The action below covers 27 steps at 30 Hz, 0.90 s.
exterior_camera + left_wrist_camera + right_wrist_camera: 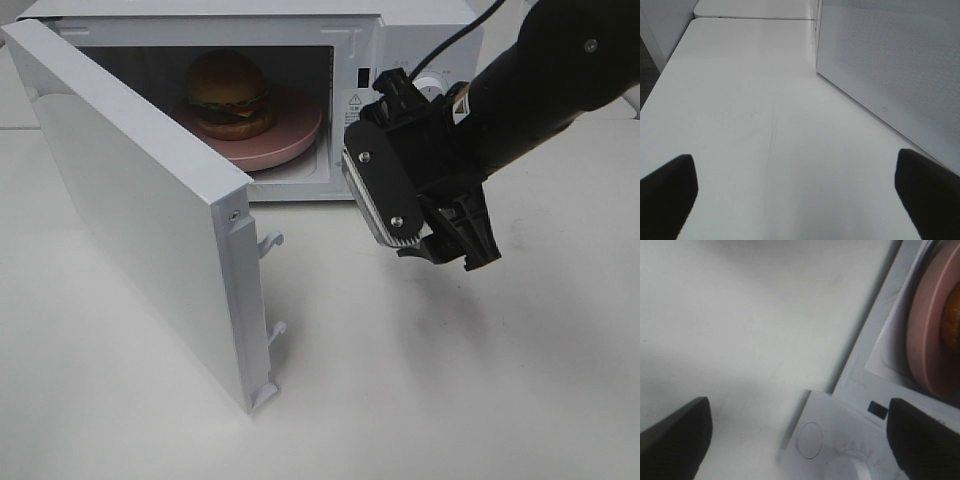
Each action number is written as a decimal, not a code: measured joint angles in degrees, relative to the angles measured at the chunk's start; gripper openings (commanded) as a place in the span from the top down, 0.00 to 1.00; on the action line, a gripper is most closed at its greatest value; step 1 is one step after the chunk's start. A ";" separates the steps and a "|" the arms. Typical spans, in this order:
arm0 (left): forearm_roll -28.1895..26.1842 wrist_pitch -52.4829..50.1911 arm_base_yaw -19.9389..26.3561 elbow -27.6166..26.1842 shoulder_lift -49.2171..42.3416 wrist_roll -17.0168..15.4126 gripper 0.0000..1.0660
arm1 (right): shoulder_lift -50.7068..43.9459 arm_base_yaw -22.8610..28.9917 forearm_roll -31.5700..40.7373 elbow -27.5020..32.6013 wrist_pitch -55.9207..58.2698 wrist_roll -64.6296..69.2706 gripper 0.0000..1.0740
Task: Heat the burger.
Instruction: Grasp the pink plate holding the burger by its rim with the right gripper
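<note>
Burger [230,92] sits on the pink plate [300,135] inside the microwave [420,40], door [130,210] wide open. Right gripper [425,225] hangs before the control panel, fingers apart, empty. Left gripper [795,200] is beside the door's outer face, fingers apart, empty. Likely next: reach the right gripper to the plate and close on it. Leave the door open, keeping the right arm clear of it.

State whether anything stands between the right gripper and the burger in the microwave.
Nothing visible does. The burger sits on the pink plate inside the microwave, the door stands swung wide open, and the open right gripper hangs before the control panel.
</note>
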 measured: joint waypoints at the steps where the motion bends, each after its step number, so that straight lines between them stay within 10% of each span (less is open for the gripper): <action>1: 0.00 0.00 0.00 0.00 0.00 0.00 0.06 | 0.57 0.52 -1.15 -0.74 -1.32 1.15 0.15; 27: 0.00 0.00 0.00 0.00 0.00 0.00 0.06 | 13.01 2.06 -2.86 -10.54 -14.50 7.28 0.18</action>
